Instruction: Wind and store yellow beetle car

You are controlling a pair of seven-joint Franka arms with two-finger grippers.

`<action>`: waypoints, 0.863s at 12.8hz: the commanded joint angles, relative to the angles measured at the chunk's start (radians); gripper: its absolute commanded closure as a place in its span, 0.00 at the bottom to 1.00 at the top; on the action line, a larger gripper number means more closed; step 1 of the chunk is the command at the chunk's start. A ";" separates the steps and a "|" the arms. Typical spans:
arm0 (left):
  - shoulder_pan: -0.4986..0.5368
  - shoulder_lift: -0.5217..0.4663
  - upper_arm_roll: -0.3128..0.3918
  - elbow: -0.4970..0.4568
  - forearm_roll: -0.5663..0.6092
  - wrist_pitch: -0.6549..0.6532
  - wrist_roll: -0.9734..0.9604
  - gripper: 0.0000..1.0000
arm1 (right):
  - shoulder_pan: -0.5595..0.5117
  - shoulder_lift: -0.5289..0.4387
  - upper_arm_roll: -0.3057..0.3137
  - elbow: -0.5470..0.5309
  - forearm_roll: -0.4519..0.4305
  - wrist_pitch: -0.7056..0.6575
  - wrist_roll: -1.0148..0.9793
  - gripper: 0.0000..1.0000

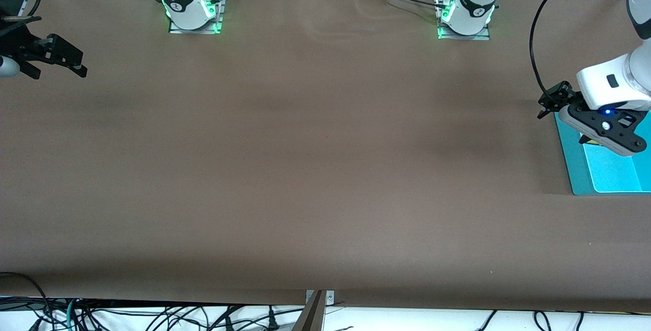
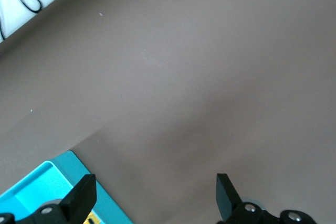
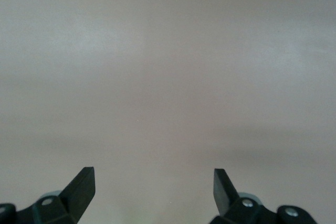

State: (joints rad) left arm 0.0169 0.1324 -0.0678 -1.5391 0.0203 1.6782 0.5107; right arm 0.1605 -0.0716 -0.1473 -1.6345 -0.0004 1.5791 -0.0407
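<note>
Left gripper: I see it over the edge of the teal tray, at the left arm's end of the table. Its fingers stand wide apart and there is nothing between them. In the front view the same gripper is mostly hidden under the white wrist, so from there I cannot judge the fingers.

Right gripper: it hangs over the bare table at the right arm's end, well apart from the tray. In the right wrist view both fingers are spread and hold nothing. In the front view I find it at the edge of the picture. This arm waits.

Teal tray: it lies flat on the brown table, at the left arm's end. It has a darker outer rim and a lighter inner floor. Part of it runs out of the front view. In the left wrist view one corner of it shows.

Yellow beetle car: I can see only a small yellow strip in the left wrist view, inside the tray, just beside one finger of the left gripper. The rest of it is cut off by the frame. I cannot tell if it stands upright. In the front view the left arm covers that spot.

Table: a brown surface; only the tray lies on it.
</note>
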 commanded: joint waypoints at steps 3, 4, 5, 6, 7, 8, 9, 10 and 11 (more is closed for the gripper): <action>-0.026 -0.129 0.028 -0.162 -0.094 0.055 -0.490 0.00 | 0.004 0.007 -0.003 0.024 0.020 -0.011 0.015 0.00; -0.026 -0.135 0.028 -0.164 -0.092 0.055 -0.512 0.00 | 0.004 0.007 -0.003 0.024 0.020 -0.011 0.015 0.00; -0.025 -0.139 0.028 -0.162 -0.092 0.046 -0.512 0.00 | 0.004 0.007 -0.003 0.024 0.020 -0.011 0.015 0.00; -0.023 -0.145 0.028 -0.162 -0.085 0.023 -0.514 0.00 | 0.004 0.007 -0.003 0.024 0.020 -0.011 0.015 0.00; -0.020 -0.151 0.028 -0.162 -0.083 -0.012 -0.514 0.00 | 0.004 0.007 -0.003 0.024 0.020 -0.011 0.015 0.00; -0.017 -0.154 0.028 -0.162 -0.082 -0.047 -0.512 0.00 | 0.004 0.007 -0.003 0.024 0.020 -0.011 0.015 0.00; -0.017 -0.165 0.028 -0.164 -0.083 -0.084 -0.512 0.00 | 0.004 0.007 -0.003 0.024 0.020 -0.011 0.015 0.00; -0.015 -0.174 0.028 -0.171 -0.082 -0.090 -0.506 0.00 | 0.004 0.007 -0.003 0.024 0.020 -0.011 0.015 0.00; -0.014 -0.175 0.028 -0.179 -0.082 -0.092 -0.505 0.00 | 0.004 0.007 -0.003 0.024 0.020 -0.011 0.012 0.00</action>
State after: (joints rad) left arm 0.0056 -0.0026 -0.0475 -1.6764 -0.0474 1.5955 0.0100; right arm 0.1605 -0.0716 -0.1475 -1.6345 0.0050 1.5793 -0.0401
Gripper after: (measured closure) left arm 0.000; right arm 0.000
